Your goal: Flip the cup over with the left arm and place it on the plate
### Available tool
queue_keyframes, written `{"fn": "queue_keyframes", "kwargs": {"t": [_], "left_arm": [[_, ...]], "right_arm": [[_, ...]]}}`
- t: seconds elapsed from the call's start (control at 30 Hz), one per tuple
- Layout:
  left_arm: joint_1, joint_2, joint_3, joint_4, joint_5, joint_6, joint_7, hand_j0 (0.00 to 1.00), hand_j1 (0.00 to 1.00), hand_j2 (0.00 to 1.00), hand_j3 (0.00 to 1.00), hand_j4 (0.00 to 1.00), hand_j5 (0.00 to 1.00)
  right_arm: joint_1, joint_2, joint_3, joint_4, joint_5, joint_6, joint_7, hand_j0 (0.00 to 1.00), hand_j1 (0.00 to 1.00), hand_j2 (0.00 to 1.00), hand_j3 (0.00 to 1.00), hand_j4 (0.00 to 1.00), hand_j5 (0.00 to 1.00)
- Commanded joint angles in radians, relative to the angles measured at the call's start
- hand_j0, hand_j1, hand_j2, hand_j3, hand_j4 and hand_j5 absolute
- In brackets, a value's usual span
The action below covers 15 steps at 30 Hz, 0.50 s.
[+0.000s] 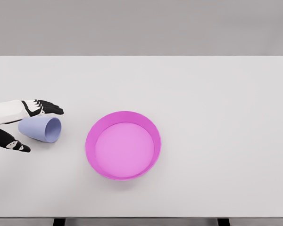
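Observation:
A pale blue cup (41,129) lies on its side on the white table, its mouth facing right toward the plate. My left hand (37,129) comes in from the left edge and straddles the cup's closed end: black fingers (48,108) reach over the far side and the thumb (16,145) sits on the near side. The fingers are spread and do not clasp the cup. A magenta plate (91,136) with a raised rim sits right of the cup, near the table's middle, with nothing in it. My right arm is out of view.
The white table (217,103) spans the whole view, with its front edge at the bottom and a grey wall behind its far edge.

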State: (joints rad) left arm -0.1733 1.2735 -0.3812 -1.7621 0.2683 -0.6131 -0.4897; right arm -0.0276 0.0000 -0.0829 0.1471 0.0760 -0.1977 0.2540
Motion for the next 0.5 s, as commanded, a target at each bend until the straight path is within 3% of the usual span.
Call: {"fn": "queue_keyframes", "kwargs": {"t": [0.0, 0.13, 0.3, 0.37, 0.47], "left_arm": [[0.000, 0.001, 0.001, 0.000, 0.006, 0.002, 0.000, 1.00, 1.00, 1.00, 1.00, 1.00, 1.00], [-0.014, -0.008, 0.001, 0.006, -0.006, 0.002, 0.000, 1.00, 1.00, 1.00, 1.00, 1.00, 1.00], [-0.020, -0.072, -0.036, 0.016, -0.124, 0.002, 0.000, 1.00, 1.00, 1.00, 1.00, 1.00, 1.00], [-0.023, -0.074, -0.036, 0.018, -0.127, 0.002, 0.000, 1.00, 1.00, 1.00, 1.00, 1.00, 1.00], [-0.035, -0.075, -0.036, 0.087, -0.123, 0.002, 0.000, 1.00, 1.00, 1.00, 1.00, 1.00, 1.00]], "right_arm": [[0.000, 0.000, 0.006, -0.001, 0.004, 0.000, 0.002, 1.00, 1.00, 1.00, 1.00, 1.00, 1.00], [0.002, 0.000, -0.003, 0.006, 0.001, 0.000, -0.002, 1.00, 1.00, 1.00, 1.00, 1.00, 1.00], [0.002, 0.000, -0.001, 0.006, 0.001, 0.000, -0.002, 1.00, 1.00, 1.00, 1.00, 1.00, 1.00], [0.002, 0.000, 0.002, 0.006, 0.001, 0.000, -0.002, 1.00, 1.00, 1.00, 1.00, 1.00, 1.00], [0.002, 0.000, 0.002, 0.006, 0.001, 0.000, -0.002, 1.00, 1.00, 1.00, 1.00, 1.00, 1.00]]}}
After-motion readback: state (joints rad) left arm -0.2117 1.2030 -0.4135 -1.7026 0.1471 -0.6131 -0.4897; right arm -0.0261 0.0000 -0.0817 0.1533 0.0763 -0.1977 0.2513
